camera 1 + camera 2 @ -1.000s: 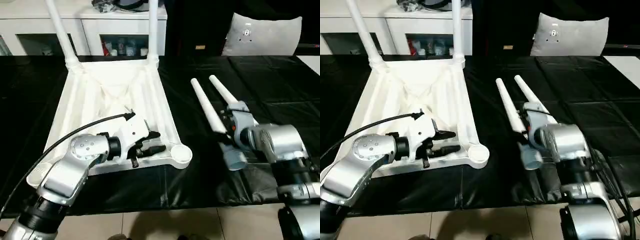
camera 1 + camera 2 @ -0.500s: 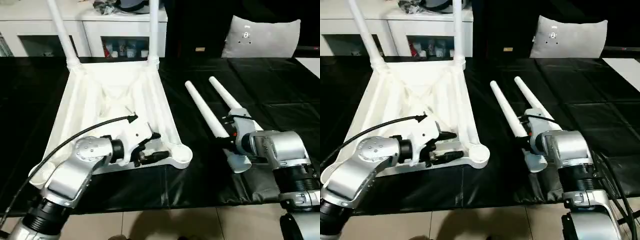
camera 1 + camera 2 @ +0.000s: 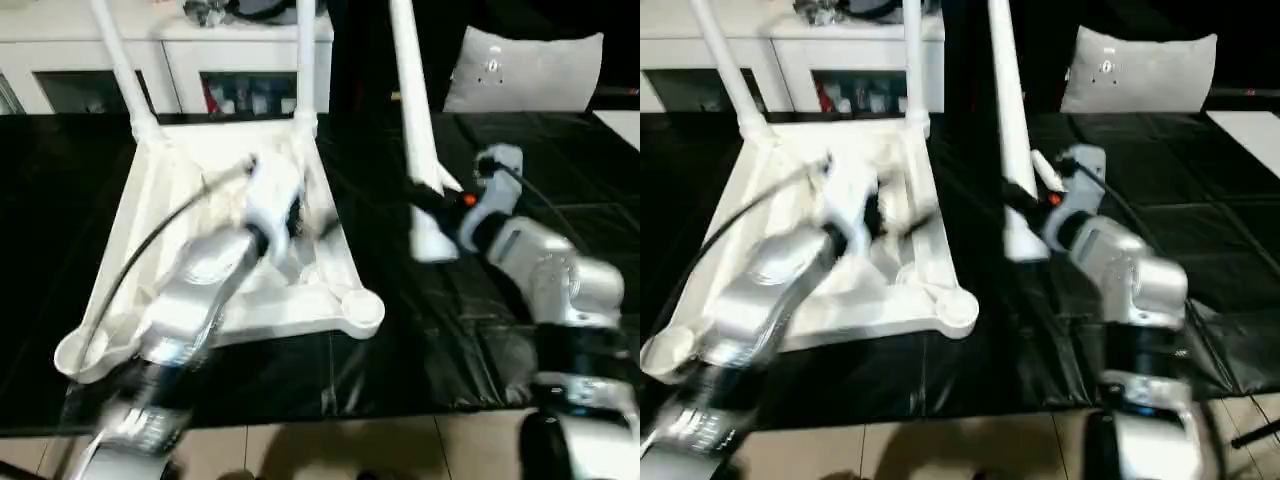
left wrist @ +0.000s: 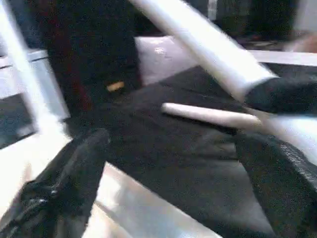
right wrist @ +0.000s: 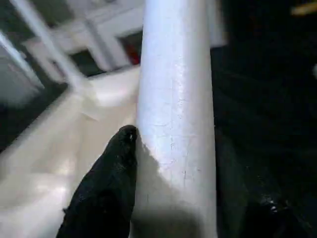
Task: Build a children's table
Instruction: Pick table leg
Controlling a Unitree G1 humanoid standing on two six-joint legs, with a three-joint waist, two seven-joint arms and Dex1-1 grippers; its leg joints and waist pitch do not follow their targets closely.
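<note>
The black-covered bench [image 3: 560, 170] carries one white tabletop [image 3: 175, 215], lying upside down with its ribbed underside up. Four legs can be counted: two legs stand upright in the tabletop's far corner sockets, one [image 3: 122, 65] on the far left corner and one [image 3: 306, 60] on the far right, both cut off by the picture's upper edge; a third leg [image 3: 412, 110] is raised nearly upright to the right of the tabletop, its upper end also cut off; a fourth leg [image 4: 210, 115] lies flat on the bench beyond the raised one, mostly hidden behind it in the head views. The tabletop's two near corner sockets, one [image 3: 362, 310] on the right and one [image 3: 80, 352] on the left, hold nothing. The right end effector [image 5: 173, 173] is clamped on the raised leg near its thick lower end. The left end effector [image 3: 285, 215] hovers over the tabletop's right part, blurred, its fingers spread well apart and holding nothing.
</note>
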